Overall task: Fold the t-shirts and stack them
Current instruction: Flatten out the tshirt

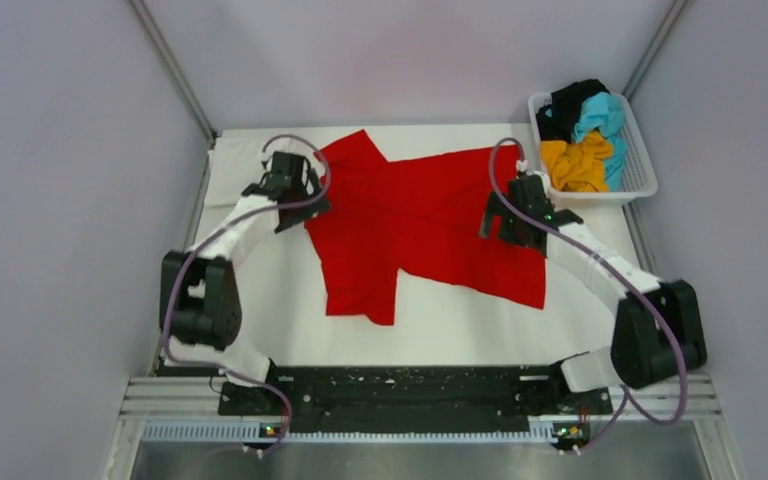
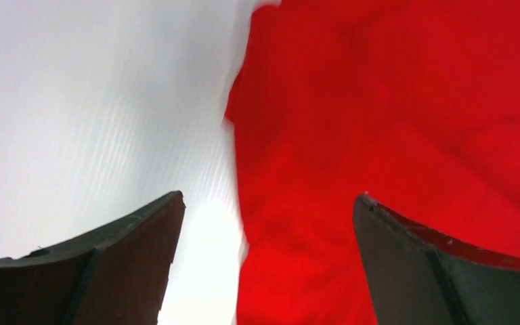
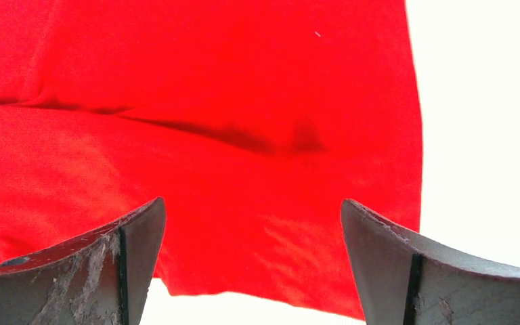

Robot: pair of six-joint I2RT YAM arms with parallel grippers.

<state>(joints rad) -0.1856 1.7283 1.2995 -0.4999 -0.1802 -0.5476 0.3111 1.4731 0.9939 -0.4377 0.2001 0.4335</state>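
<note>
Left claw (image 2: 269, 198) wide, nothing held, over the left edge of the red t-shirt (image 1: 420, 220). Right claw (image 3: 253, 202) also wide and empty, over that shirt's right edge. Red t-shirt lies spread on the white desk (image 1: 460, 325), creased, no neat fold showing. Right of it and further back, the basket (image 1: 643, 185) holds the orange-yellow shirt (image 1: 575, 165), turquoise shirt (image 1: 602, 115) and black shirt (image 1: 570, 100), bunched. Only a folded white shirt at the desk's back left starts the stack. Judged early: the folding and stacking of the other shirts remain

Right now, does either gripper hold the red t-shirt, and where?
Nothing is held: left gripper and right gripper stand open over the red t-shirt.
</note>
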